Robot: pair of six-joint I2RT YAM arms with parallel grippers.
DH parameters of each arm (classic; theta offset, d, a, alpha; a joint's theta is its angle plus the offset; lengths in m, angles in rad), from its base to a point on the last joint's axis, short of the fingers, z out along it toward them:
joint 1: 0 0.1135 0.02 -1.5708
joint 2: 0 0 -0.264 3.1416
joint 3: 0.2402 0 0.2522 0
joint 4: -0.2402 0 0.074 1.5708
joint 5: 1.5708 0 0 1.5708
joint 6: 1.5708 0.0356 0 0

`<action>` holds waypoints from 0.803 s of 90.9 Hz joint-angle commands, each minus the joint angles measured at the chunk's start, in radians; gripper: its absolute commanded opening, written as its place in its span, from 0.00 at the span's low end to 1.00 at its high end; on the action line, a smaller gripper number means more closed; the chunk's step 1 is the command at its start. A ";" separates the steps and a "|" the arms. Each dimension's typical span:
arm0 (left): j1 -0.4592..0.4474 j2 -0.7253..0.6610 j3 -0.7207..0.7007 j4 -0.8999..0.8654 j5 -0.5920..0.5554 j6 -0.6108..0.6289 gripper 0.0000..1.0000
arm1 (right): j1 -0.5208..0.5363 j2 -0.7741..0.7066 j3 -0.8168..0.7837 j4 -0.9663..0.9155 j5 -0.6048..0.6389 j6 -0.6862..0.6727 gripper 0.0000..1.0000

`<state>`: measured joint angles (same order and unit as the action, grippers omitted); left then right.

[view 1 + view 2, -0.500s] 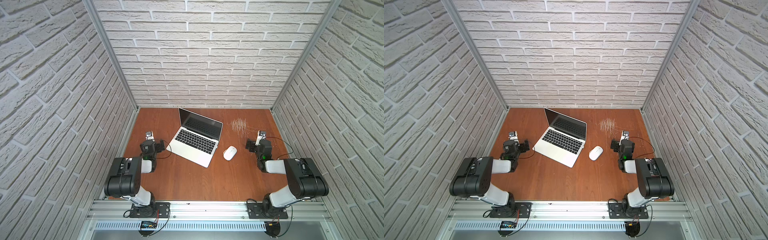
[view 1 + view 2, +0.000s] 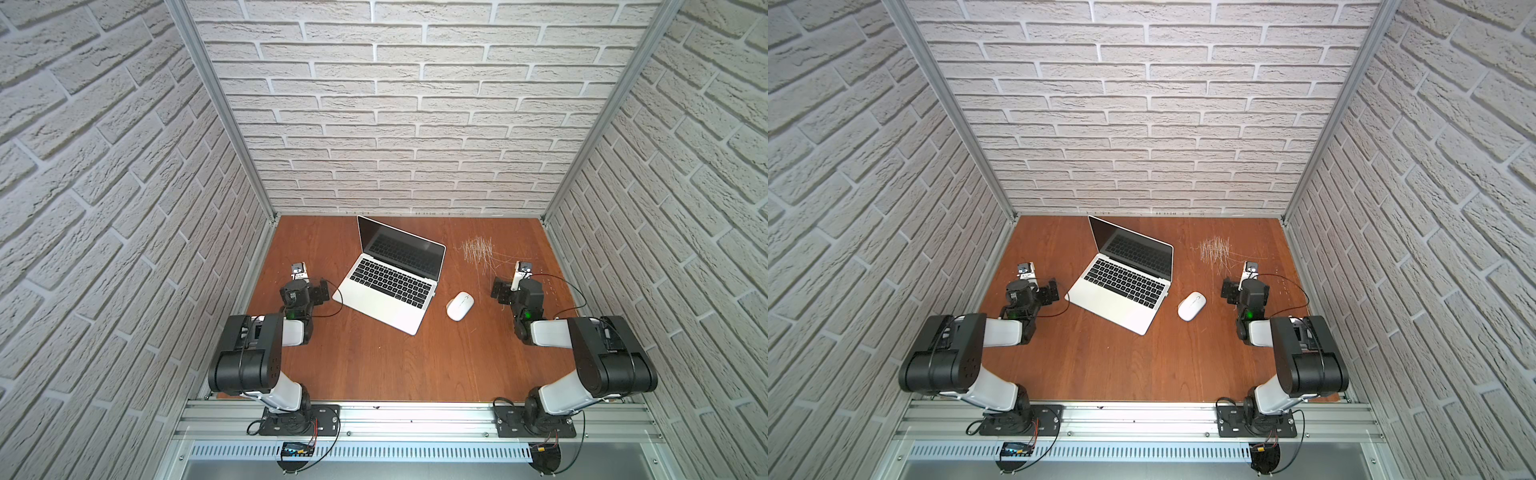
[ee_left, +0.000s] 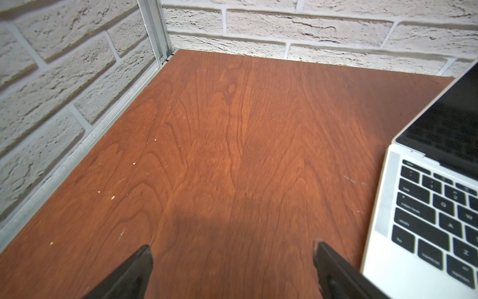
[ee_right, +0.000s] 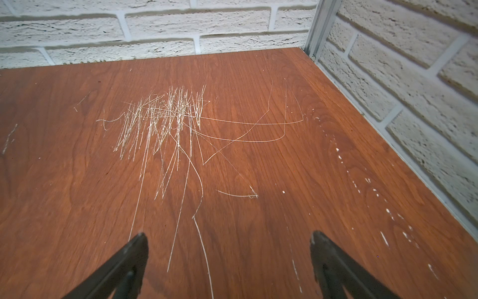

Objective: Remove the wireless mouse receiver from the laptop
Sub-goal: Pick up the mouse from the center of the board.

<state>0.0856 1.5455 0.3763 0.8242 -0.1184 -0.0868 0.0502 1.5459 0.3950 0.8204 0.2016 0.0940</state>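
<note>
Both arms are folded low at the near edge of the worktop (image 2: 374, 365). Their upper links double back over the bases, and the wrists point toward the back wall.

The left arm (image 2: 249, 353) fills the lower left of a top view. The left end effector (image 3: 232, 249) is spread wide with nothing between its fingers, over bare wood just beside the laptop (image 2: 390, 286).

The right arm (image 2: 602, 361) mirrors it at the lower right. The right end effector (image 4: 229, 240) is equally wide and holds nothing, above a patch of pale scratches (image 4: 165, 121).

The laptop stands open and skewed in the middle of the frame. The wireless mouse receiver (image 2: 434, 294) shows only as a tiny stub on its right edge, facing the white mouse (image 2: 460, 306). It is well apart from both end effectors.
</note>
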 commanded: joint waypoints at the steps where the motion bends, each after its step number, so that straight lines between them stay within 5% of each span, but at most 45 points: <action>1: -0.001 0.001 0.015 0.042 0.011 0.005 0.98 | -0.003 -0.014 -0.002 0.042 -0.001 -0.007 0.99; 14: -0.003 0.000 0.014 0.044 0.002 0.004 0.98 | -0.003 -0.014 -0.001 0.042 -0.002 -0.006 0.99; 21: -0.052 -0.040 0.013 0.021 -0.146 0.010 0.98 | -0.003 -0.014 -0.002 0.042 -0.002 -0.006 0.99; 33: -0.087 -0.253 0.129 -0.351 -0.278 -0.041 0.98 | -0.003 -0.015 -0.001 0.041 -0.001 -0.005 0.99; 50: -0.037 -0.423 0.202 -0.730 -0.335 -0.458 0.98 | -0.006 -0.013 0.003 0.036 -0.009 -0.004 0.99; 58: 0.062 -0.412 0.199 -0.836 -0.101 -0.638 0.98 | 0.011 -0.068 -0.009 0.041 -0.014 -0.028 0.99; 63: 0.093 -0.395 0.203 -0.872 0.017 -0.668 0.98 | 0.045 -0.180 0.072 -0.232 0.075 -0.019 0.99; 68: 0.085 -0.395 0.205 -0.924 0.061 -0.673 0.98 | 0.052 -0.249 0.209 -0.585 0.224 0.169 0.97; 73: 0.057 -0.413 0.184 -0.942 0.088 -0.666 0.98 | 0.052 -0.267 0.320 -0.856 0.202 0.286 0.95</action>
<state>0.1707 1.1465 0.5896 0.0555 -0.1989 -0.6384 0.0872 1.3811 0.5190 0.4305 0.2890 0.1703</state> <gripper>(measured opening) 0.983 0.966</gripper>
